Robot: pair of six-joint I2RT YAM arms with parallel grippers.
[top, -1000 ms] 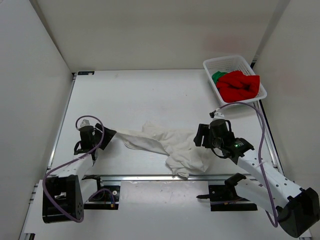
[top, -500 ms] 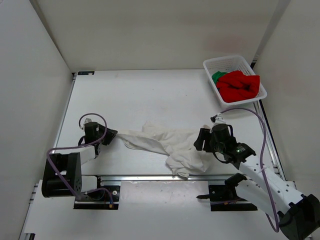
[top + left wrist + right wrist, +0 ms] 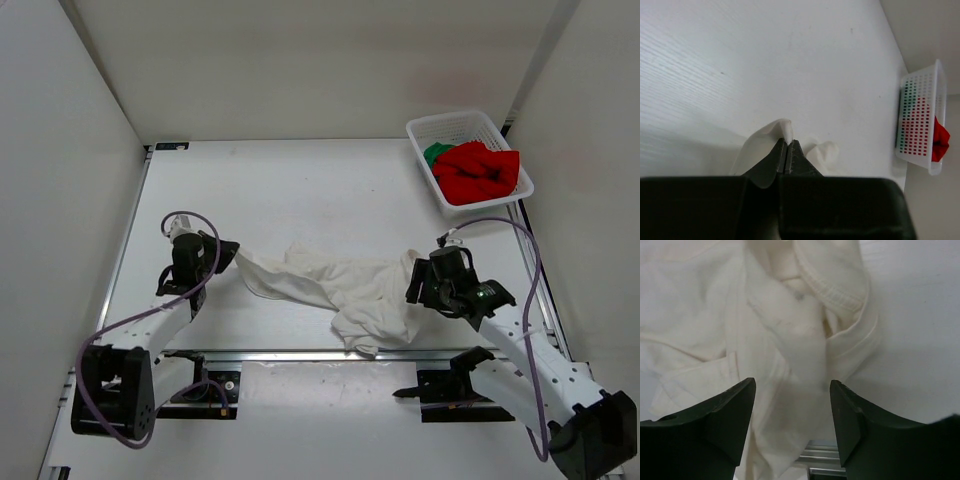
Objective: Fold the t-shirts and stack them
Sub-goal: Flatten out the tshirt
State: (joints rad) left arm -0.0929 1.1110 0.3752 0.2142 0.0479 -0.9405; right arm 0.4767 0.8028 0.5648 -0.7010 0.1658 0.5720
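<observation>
on the counter (image 3: 300, 190), toward its near edge, a crumpled white t-shirt (image 3: 340, 285) is spread. its left end is pinched in the left gripper (image 3: 786, 145), whose jaws are pressed together on the cloth. the right gripper (image 3: 792, 386) is seen spread wide over the shirt's right edge. a red t-shirt (image 3: 480, 172) and a green t-shirt (image 3: 434, 153) are piled in the white basket (image 3: 455, 118) at the far right corner.
</observation>
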